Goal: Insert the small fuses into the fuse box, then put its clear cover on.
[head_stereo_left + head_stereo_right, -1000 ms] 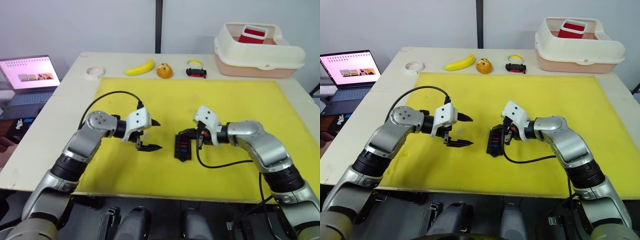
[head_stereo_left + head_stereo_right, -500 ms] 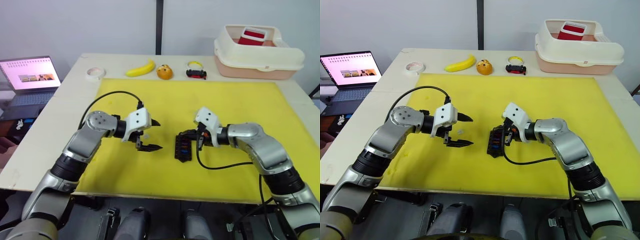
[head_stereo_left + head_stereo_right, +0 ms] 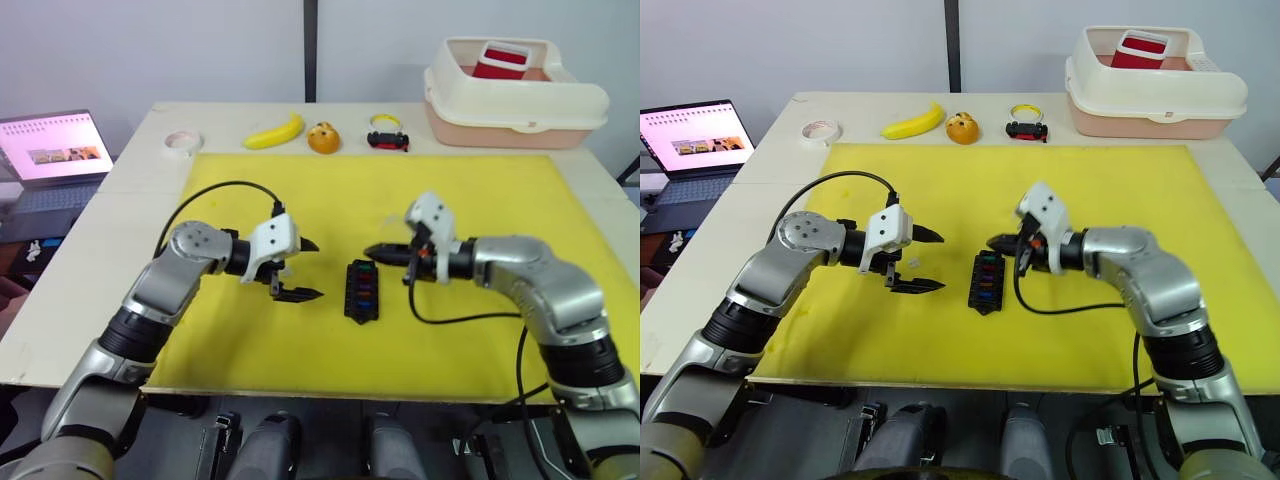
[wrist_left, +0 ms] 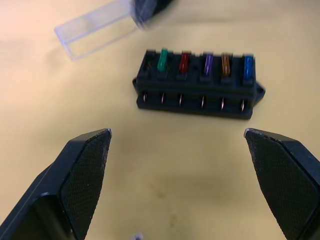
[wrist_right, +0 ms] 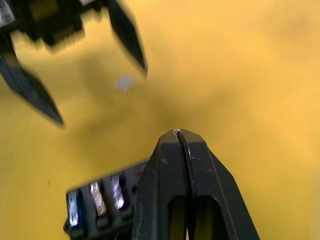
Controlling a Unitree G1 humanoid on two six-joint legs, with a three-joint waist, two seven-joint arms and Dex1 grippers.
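While the fuse box (image 3: 361, 291) lies flat on the yellow mat (image 3: 480, 200), treat it as a light, rigid plastic block that you could easily nudge out of place. Five small fuses (image 4: 206, 64) already stand in its slots, green, red, purple, orange and blue; the slot beside the green one looks empty, though it is too dark to be sure. A small pale piece (image 3: 913, 261) lies on the mat beside the fuse box, under the left gripper (image 3: 925, 260); it may be the remaining fuse, so pinch it by its flat sides.

Expect the clear cover (image 4: 97, 30) to be thin, slick and springy; take it across its long edges. It lies just beyond the fuse box, on the green-fuse end.

Your left gripper hovers beside the fuse box with jaws wide apart. Your right gripper (image 3: 380, 252) hovers just above the box's far end, jaws pressed together on nothing visible.

Beyond the mat, a banana (image 3: 275, 132), a toy car (image 3: 388, 141), a tape roll (image 3: 182, 140) and a cream bin (image 3: 515, 95) sit well apart from the fuse box.
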